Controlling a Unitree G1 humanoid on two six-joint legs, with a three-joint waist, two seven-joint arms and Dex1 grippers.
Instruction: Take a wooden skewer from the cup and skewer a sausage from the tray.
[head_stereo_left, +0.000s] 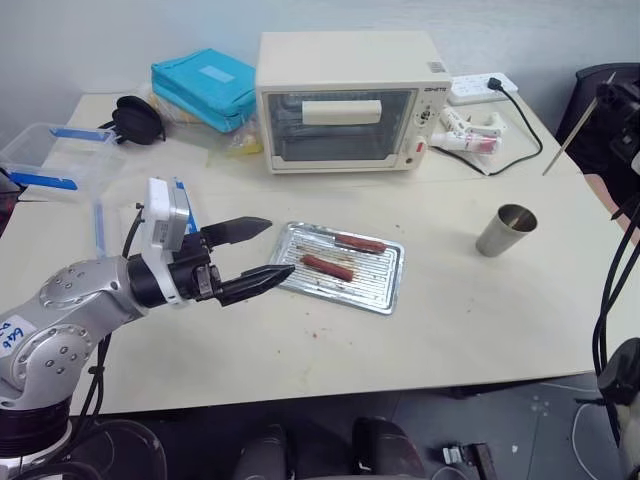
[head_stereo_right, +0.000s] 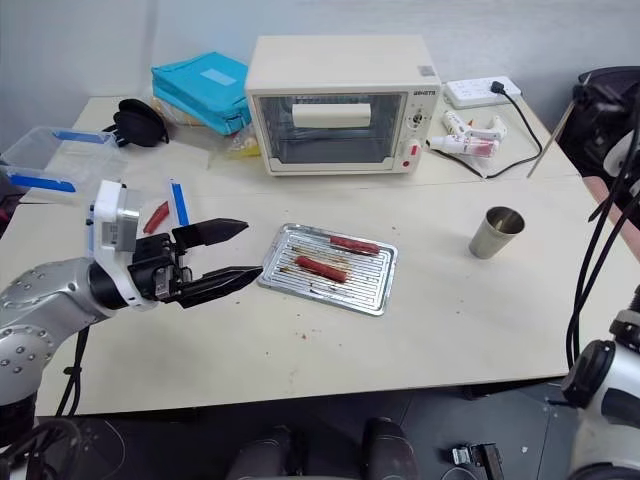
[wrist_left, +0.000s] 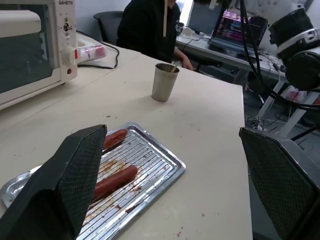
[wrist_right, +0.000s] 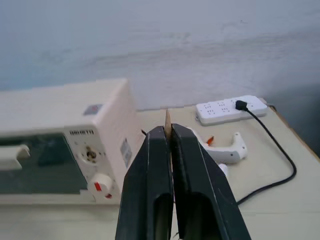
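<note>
Left gripper (head_stereo_left: 262, 252) hovers over the table (head_stereo_left: 460, 320) just left of the tray (head_stereo_left: 385, 290), jaws wide apart, holding nothing, pointing toward the tray. Tray sits mid-table in front of the toaster oven (head_stereo_left: 345, 100), with two sausages on its ridged bottom: the near sausage (head_stereo_left: 328, 267) and a second sausage (head_stereo_left: 360, 243) behind it, apart from each other. Cup (head_stereo_left: 505, 230) stands upright to the right of the tray, well apart from it. Right gripper (wrist_right: 168, 137) is raised at the far right, jaws pressed together on the wooden skewer (head_stereo_left: 577, 126), which slants down-left above the table's right edge.
</note>
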